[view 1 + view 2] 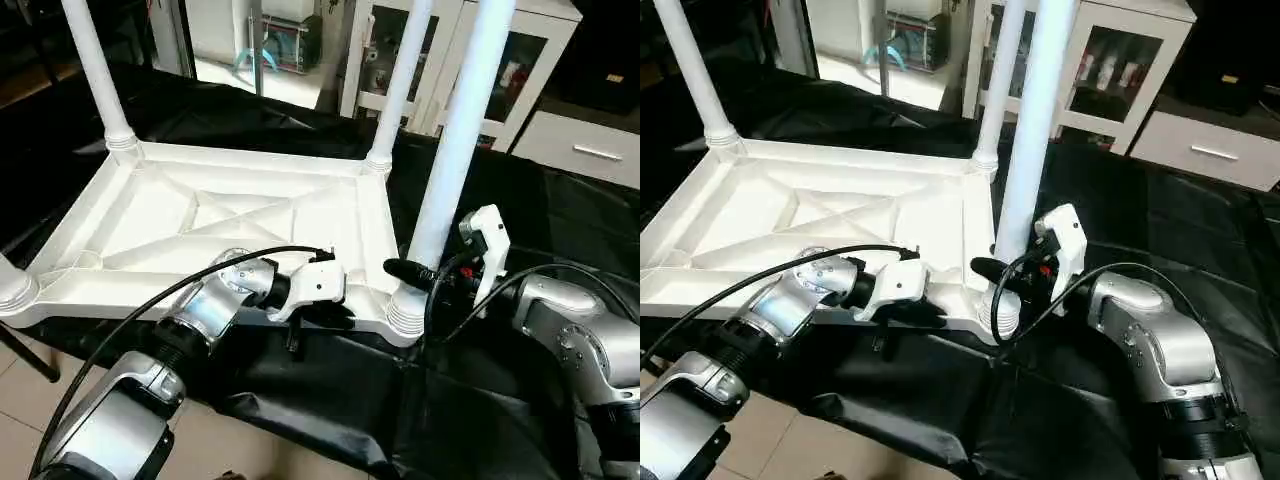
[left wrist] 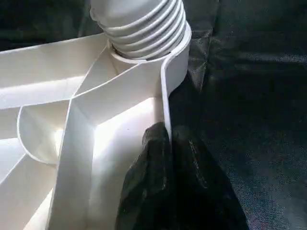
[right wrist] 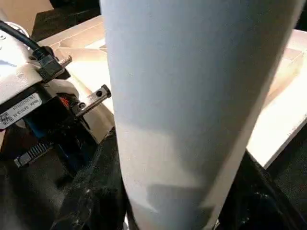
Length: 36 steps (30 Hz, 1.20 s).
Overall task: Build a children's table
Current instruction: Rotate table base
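At near corner, right pincer grips leg; left pincer pinches tabletop rim.

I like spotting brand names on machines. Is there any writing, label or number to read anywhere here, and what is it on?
No text can be read.
A small white sticker on the left gripper carries printed lines: too blurred to read.
The white tabletop and its legs bear no markings.
Items behind the cabinet's glass doors: too small to tell.
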Motion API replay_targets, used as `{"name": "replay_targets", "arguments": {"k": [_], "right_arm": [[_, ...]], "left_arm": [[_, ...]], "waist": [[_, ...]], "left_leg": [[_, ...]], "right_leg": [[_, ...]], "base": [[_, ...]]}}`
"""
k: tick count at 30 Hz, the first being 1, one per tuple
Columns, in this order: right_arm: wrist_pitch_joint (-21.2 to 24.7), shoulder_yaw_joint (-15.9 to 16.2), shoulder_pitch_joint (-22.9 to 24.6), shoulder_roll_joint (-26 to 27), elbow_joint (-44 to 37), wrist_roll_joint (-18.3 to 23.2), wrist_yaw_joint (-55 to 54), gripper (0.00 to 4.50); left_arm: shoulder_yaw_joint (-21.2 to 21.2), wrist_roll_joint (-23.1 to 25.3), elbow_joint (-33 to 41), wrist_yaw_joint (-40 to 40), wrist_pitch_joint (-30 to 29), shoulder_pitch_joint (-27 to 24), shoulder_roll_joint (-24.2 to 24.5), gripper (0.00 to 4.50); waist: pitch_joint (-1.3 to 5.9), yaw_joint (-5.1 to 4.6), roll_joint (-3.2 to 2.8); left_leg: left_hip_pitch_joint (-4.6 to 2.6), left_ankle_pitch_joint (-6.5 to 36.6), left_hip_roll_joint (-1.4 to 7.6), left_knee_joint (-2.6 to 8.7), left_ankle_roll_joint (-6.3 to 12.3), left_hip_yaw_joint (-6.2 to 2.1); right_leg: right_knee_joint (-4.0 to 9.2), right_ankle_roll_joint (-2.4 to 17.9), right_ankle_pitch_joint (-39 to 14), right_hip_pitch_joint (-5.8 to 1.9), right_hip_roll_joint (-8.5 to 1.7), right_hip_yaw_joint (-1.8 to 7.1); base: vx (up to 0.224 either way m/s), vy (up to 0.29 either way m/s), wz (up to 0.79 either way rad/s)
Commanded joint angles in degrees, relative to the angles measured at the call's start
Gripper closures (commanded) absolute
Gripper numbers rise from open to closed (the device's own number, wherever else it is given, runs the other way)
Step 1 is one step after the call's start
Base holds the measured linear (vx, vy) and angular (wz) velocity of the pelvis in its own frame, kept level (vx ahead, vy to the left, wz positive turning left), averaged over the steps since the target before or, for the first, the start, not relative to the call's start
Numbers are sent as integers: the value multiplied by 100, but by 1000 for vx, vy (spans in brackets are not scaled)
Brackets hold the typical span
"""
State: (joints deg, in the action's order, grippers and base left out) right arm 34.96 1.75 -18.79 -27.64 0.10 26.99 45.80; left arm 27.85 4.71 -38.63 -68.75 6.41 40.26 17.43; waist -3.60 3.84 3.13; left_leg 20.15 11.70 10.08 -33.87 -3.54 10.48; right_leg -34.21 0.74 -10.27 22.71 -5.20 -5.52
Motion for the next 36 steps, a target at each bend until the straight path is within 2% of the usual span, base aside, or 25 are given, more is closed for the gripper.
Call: {"name": "replay_targets", "arguments": {"k": [1, 5, 11, 13, 15, 17, 18, 20, 22, 23, 24, 26, 27, 28, 31, 35, 36], "right_arm": [[170, 150, 74, -110, 126, -172, 4, 266], [26, 7, 61, -12, 186, -145, -115, 266], [-190, -180, 186, 118, 250, -77, -195, 266], [-307, -307, 333, 171, 265, -44, -234, 266], [-388, -414, 469, 226, 268, -14, -289, 266], [-388, -414, 469, 226, 268, -14, -289, 266], [-526, -571, 695, 341, 273, 34, -393, 266], [-711, -681, 894, 453, 319, 48, -471, 267], [-863, -792, 1030, 569, 361, 84, -539, 267], [-943, -843, 1084, 627, 378, 98, -569, 267], [-999, -875, 1120, 665, 390, 106, -588, 267], [-1060, -886, 1166, 694, 392, 97, -596, 267], [-1242, -906, 1304, 776, 392, 70, -619, 267], [-1413, -907, 1481, 875, 346, 53, -654, 267], [-1513, -903, 1624, 954, 302, 52, -665, 267], [-1752, -720, 1883, 953, 210, -159, -620, 267], [-1808, -640, 1937, 923, 174, -226, -603, 267]], "left_arm": [[178, 182, -49, -119, -53, -143, -11, 450], [168, 195, -55, -98, -43, -145, -9, 450], [143, 209, -33, -46, -29, -168, -10, 450], [127, 213, -17, -25, -37, -176, -7, 450], [111, 211, 1, -11, -45, -187, -1, 450], [111, 211, 1, -11, -45, -187, -1, 450], [84, 205, 10, 4, -51, -190, 13, 450], [62, 201, -14, 18, -46, -173, 14, 450], [38, 199, -40, 43, -43, -152, 0, 450], [31, 201, -46, 48, -40, -145, -4, 450], [27, 203, -49, 51, -37, -141, -6, 450], [24, 203, -53, 54, -38, -135, -10, 450], [12, 204, -61, 72, -38, -120, -23, 450], [-1, 203, -70, 91, -46, -102, -35, 450], [-14, 206, -71, 97, -51, -95, -40, 450], [-26, 216, -74, 95, -50, -90, -28, 450], [-27, 224, -76, 98, -48, -89, -20, 450]], "waist": [[206, -33, 20], [197, -43, 16], [197, -43, 39], [194, -52, 36], [197, -45, 28], [202, -48, 34], [194, -47, 11], [193, -37, 13], [188, -42, 16], [174, -44, -11], [171, -60, 2], [156, -63, -15], [152, -61, -19], [155, -44, -27], [161, -44, -17], [145, -40, -31], [133, -47, -42]], "left_leg": [[-33, 1527, 406, 518, 86, -165], [-31, 1543, 408, 527, 81, -158], [-52, 1703, 406, 529, 62, -167], [-24, 1677, 410, 543, 62, -181], [-39, 1670, 418, 544, 63, -173], [-14, 1649, 417, 555, 71, -181], [-25, 1682, 419, 559, 60, -173], [-51, 1794, 419, 555, 37, -163], [-13, 1792, 421, 578, 45, -185], [-15, 1838, 420, 586, 36, -188], [-26, 1939, 419, 587, 27, -189], [-28, 2009, 416, 597, 26, -202], [-25, 2040, 416, 594, 26, -194], [-79, 2083, 416, 594, 16, -182], [-58, 1873, 424, 627, 79, -172], [-77, 1953, 434, 636, 54, -161], [-36, 1964, 430, 656, 59, -180]], "right_leg": [[538, 828, -2223, -174, -481, 385], [540, 892, -2166, -175, -489, 390], [612, 713, -2724, -144, -516, 391], [603, 709, -2679, -156, -512, 387], [602, 720, -2597, -141, -513, 393], [590, 749, -2521, -163, -511, 389], [597, 747, -2519, -146, -504, 393], [621, 737, -2597, -119, -519, 402], [615, 716, -2591, -148, -518, 392], [623, 705, -2626, -138, -515, 392], [642, 681, -2740, -131, -518, 388], [656, 644, -2885, -128, -516, 386], [677, 614, -2940, -116, -524, 392], [705, 605, -2977, -83, -528, 393], [688, 650, -2702, -134, -510, 387], [686, 693, -2631, -120, -510, 397], [681, 662, -2705, -150, -513, 392]], "base": [[0, 0, 0], [0, 0, 0], [0, 0, 0], [0, 0, 0], [0, 0, 0], [0, 0, 0], [0, 0, 0], [0, 0, 0], [0, 0, 0], [0, 0, 0], [0, 0, 0], [0, 0, 0], [0, 0, 0], [0, 0, 0], [0, 0, 0], [0, 0, 0], [0, 0, 0]]}}
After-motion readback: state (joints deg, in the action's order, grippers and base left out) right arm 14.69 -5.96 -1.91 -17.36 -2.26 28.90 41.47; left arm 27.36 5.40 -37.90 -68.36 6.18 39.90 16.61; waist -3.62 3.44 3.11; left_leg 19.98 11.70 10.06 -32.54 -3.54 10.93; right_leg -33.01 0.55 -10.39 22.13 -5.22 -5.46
